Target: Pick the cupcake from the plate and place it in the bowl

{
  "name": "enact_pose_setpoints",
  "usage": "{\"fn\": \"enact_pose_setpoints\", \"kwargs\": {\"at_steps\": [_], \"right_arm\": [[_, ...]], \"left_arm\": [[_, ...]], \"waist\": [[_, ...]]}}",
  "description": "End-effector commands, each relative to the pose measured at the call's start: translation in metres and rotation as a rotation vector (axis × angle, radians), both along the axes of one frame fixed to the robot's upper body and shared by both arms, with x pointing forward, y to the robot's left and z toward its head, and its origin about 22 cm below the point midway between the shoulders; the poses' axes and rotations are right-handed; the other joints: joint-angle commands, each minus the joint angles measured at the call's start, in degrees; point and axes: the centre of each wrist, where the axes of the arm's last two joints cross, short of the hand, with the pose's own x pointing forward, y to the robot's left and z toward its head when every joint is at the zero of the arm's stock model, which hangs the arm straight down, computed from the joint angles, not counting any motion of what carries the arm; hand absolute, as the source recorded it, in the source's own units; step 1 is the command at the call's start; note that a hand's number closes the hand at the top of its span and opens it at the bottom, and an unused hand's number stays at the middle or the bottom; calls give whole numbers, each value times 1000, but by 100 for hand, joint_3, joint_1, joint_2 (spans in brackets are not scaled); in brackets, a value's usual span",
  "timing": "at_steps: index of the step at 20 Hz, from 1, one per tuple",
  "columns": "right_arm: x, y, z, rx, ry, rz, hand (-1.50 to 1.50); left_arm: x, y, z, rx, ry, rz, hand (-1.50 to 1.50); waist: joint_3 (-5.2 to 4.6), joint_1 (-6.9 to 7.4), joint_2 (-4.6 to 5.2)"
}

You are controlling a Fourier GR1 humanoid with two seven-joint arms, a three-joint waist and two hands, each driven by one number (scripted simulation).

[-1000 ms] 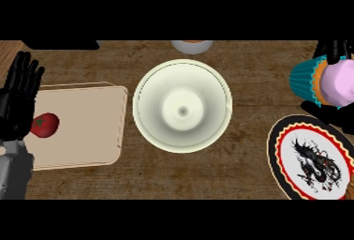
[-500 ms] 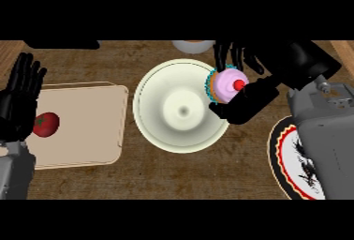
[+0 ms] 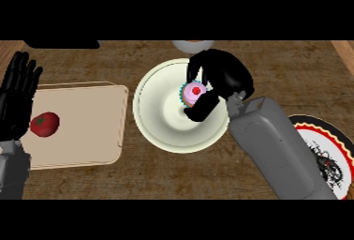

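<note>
My right hand point(image 3: 223, 77) hangs over the cream bowl point(image 3: 158, 117) in the middle of the counter, its fingers and thumb curled round the cupcake point(image 3: 193, 92). The cupcake shows pink frosting, a red cherry and a teal wrapper, held roughly upright. Whether it touches the bowl I cannot tell. The plate point(image 3: 332, 154), white with a dragon drawing and a red and black rim, lies at the right, partly behind my right forearm. At the left edge my left hand point(image 3: 18, 98) rests open, fingers up.
A beige cutting board point(image 3: 83, 124) with a red tomato point(image 3: 44, 124) lies left of the bowl, close to the left hand. A small grey round object point(image 3: 191, 45) sits just behind the bowl. A dark shape point(image 3: 62, 44) lies at the back left.
My right hand carried the cupcake leftward from the right edge near the plate to over the bowl's middle. The left hand stayed still.
</note>
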Motion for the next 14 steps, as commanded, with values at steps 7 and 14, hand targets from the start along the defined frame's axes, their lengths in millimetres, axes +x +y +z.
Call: {"fn": "enact_pose_setpoints", "kwargs": {"at_steps": [7, 14], "right_arm": [[21, -1, -64, 364, 68, -78, -150], [33, -28, -50, 560, -201, -199, -150]], "left_arm": [[-2, -6, -5, -2, -21, 1, 0], [-2, -4, -4, 6, -2, -5, 0]], "waist": [[5, 48, 15], [5, -16, 2]]}}
